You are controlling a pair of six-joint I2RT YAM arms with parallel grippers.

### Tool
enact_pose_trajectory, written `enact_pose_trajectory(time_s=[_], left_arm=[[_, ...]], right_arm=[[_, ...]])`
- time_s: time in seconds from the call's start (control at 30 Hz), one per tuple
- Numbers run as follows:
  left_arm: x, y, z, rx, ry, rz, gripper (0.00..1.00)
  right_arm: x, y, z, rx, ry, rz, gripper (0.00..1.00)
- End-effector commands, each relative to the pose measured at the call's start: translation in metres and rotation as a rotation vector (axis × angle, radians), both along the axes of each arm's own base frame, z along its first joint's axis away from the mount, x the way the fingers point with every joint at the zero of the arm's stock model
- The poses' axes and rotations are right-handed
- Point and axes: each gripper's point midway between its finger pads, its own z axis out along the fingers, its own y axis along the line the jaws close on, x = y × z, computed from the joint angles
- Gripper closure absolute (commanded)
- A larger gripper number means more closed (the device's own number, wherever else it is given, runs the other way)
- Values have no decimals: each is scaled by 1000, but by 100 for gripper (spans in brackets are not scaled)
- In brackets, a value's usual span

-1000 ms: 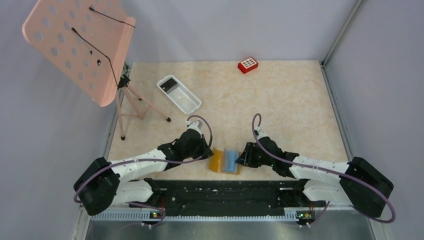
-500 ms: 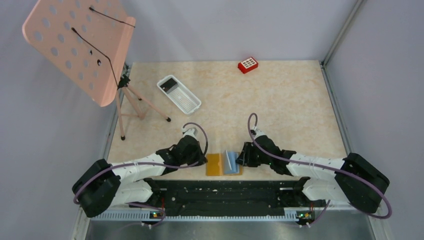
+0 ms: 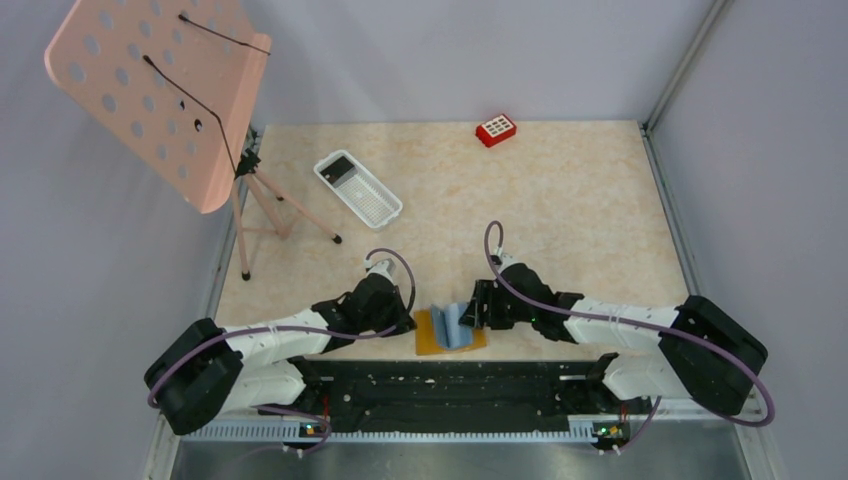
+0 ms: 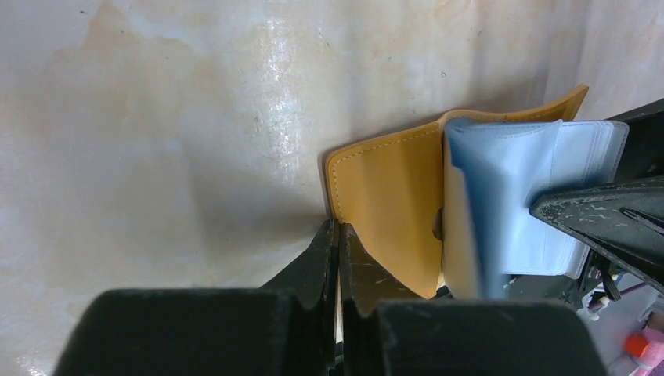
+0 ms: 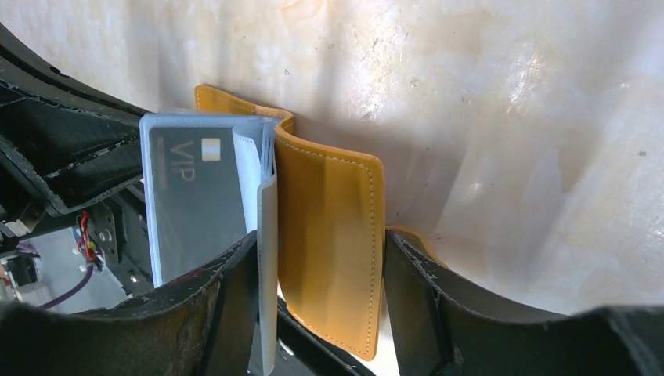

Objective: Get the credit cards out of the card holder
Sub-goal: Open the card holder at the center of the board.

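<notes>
sitting open at the table's (image 3: 560, 200) 6 o'clock edge: card holder (image 3: 432, 338), blue sleeves (image 4: 509, 196) fanned up. left gripper (image 4: 337, 232) at its 9 o'clock, jaws fully closed, tips against the tan cover (image 4: 384, 204) corner (can't tell if they pinch it). right gripper (image 5: 317, 243) at 3 o'clock, jaws apart, straddling the opposite flap. grey vip credit card (image 5: 196, 196) sits in one sleeve. another dark card (image 3: 341, 167) lies in the white tray (image 3: 380, 205) at 11 o'clock.

Tan card holder (image 3: 448, 331), laid open, with its light blue sleeves (image 4: 509, 188) raised; a grey "VIP" credit card (image 5: 192, 200) is seen inside one clear sleeve.
</notes>
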Motion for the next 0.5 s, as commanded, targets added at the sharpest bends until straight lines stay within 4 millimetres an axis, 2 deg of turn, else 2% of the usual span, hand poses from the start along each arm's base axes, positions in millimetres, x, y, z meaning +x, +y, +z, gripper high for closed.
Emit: enact_pose_trajectory(time_s=[0.0,0.27,0.47], left_arm=[[-5,-21,16,-111,-7,-54,96],[-5,-22,18,-119,-8,-55,96],[-3,-22,23,-119,-17,-53,95]], right_arm=[[-1,27,22,83,-29,70,46],[-2,34,29,95,-43,98,51],[0,26,27,66,-54,76,67]])
